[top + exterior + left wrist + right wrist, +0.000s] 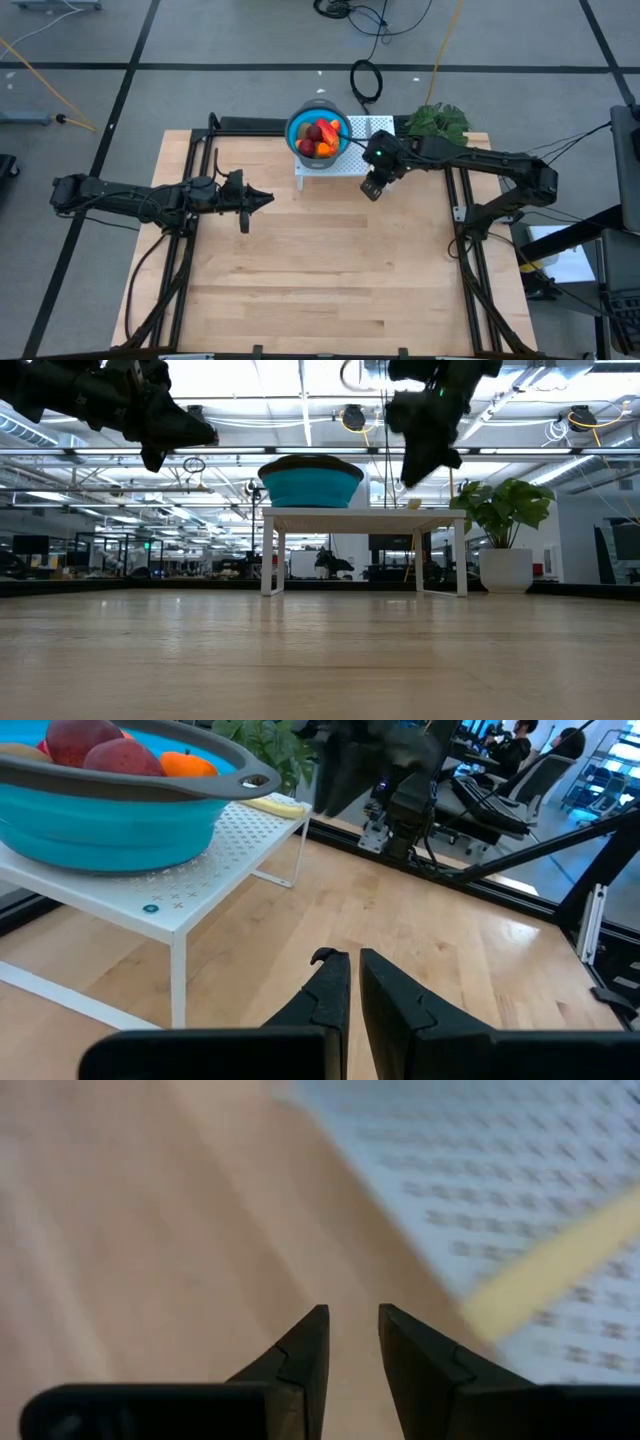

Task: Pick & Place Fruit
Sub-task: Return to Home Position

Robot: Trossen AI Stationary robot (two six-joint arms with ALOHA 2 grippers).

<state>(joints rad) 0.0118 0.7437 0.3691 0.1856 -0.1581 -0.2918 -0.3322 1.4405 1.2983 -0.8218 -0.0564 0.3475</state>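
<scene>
The fruit, dark red, red-yellow and orange pieces, lies heaped in a blue bowl. The bowl stands on a small white perforated rack at the table's far edge. In the left wrist view two red pieces and an orange one show above the bowl's rim. My left gripper hovers shut over the table, left of and nearer than the rack, pointing right. My right gripper hangs by the rack's near right corner, its fingers a little apart and holding nothing.
A yellow-handled knife lies on the rack beside the bowl, also seen as a yellow handle in the left wrist view. A leafy plant in a white pot stands right of the rack. Bare wood table spreads toward the near edge.
</scene>
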